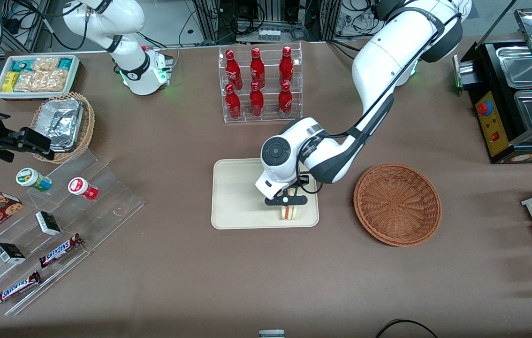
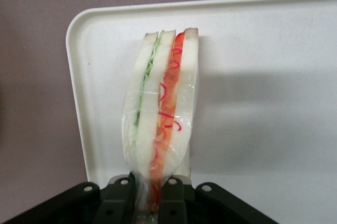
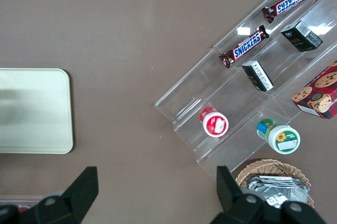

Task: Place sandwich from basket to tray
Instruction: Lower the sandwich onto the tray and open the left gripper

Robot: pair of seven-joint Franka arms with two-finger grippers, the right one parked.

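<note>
Sandwich (image 1: 288,212) sits on your tray (image 1: 238,197), at the corner nearest the front camera and the basket (image 1: 397,204), its upper part hidden under the gripper (image 1: 286,201). Your left arm bends down over the tray, wrist pointing straight down, fingers (image 2: 171,205) pinched tight on the wrapped wedge. You have one sandwich, one tray, one brown basket, nothing in it.

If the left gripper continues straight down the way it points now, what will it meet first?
Most likely the tray. The left gripper points down over it, shut on the sandwich, so the sandwich's lower edge would meet the tray first. Whether it already touches is unclear.
</note>
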